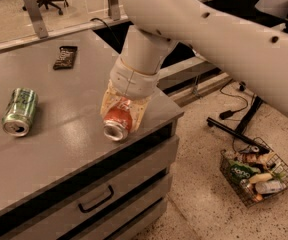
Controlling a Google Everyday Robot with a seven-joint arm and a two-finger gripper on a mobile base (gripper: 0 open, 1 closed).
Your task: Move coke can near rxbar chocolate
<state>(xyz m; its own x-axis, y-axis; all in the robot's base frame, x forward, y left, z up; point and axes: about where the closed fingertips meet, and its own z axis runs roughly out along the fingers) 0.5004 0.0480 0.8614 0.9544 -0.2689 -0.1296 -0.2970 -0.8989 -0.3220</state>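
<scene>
The coke can (pixel 117 121), red-orange with a silver top, lies on its side near the front right corner of the grey counter (pixel 59 114), its top facing the camera. My gripper (pixel 120 109) comes down from the upper right and its translucent fingers (pixel 108 101) sit on both sides of the can, shut on it. The rxbar chocolate (pixel 65 57), a dark flat bar, lies at the far side of the counter, well apart from the can.
A green can (pixel 20 111) lies on its side at the counter's left. Drawers (pixel 96 199) sit under the counter front. A wire basket (pixel 258 175) of packets stands on the floor at right, near a black stand base (pixel 234 131). An office chair stands far back.
</scene>
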